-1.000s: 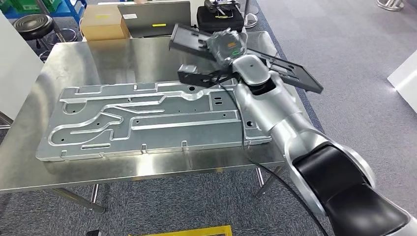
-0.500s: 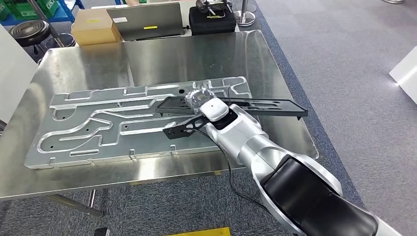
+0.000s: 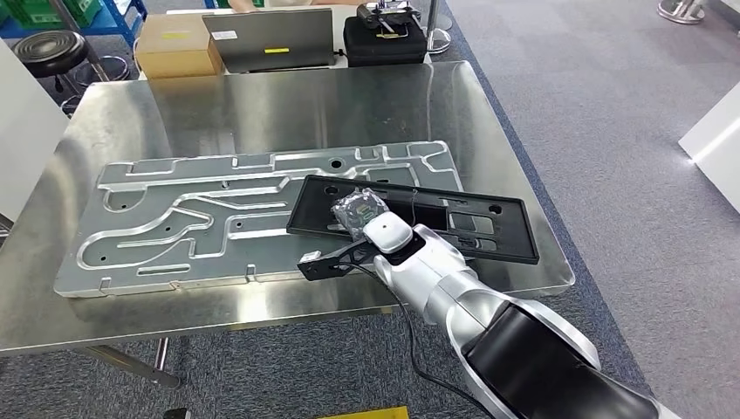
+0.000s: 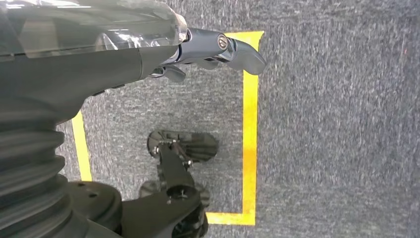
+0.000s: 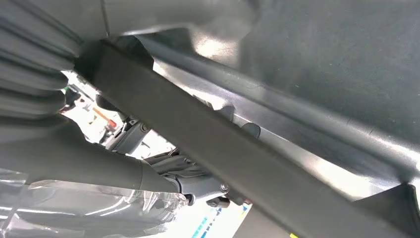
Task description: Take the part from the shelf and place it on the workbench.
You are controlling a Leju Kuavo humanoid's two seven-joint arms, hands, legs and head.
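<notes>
The part is a flat black rectangular frame [image 3: 476, 229] with cut-outs. It lies low and level across the right end of the steel workbench [image 3: 288, 109], its left end over a large silver plate [image 3: 209, 218]. I cannot tell whether it touches down. My right hand [image 3: 356, 212], under a clear plastic cover, is open at the frame's left edge. In the right wrist view, the black part [image 5: 247, 168] crosses the picture as a dark bar, with the fingers [image 5: 198, 187] behind it. My left hand [image 4: 208, 49] hangs over the carpet, holding nothing, fingers loosely apart.
The stamped silver plate covers most of the bench's middle. Behind the bench stand a cardboard box [image 3: 179, 45], a grey case [image 3: 270, 39] and a black case [image 3: 388, 39]. A stool [image 3: 44, 48] is at the far left. Yellow floor tape [image 4: 250, 124] marks the carpet.
My right arm has brought the black part down from a raised, tilted pose at the bench's far right to a low, flat one nearer me. The camera has also shifted.
</notes>
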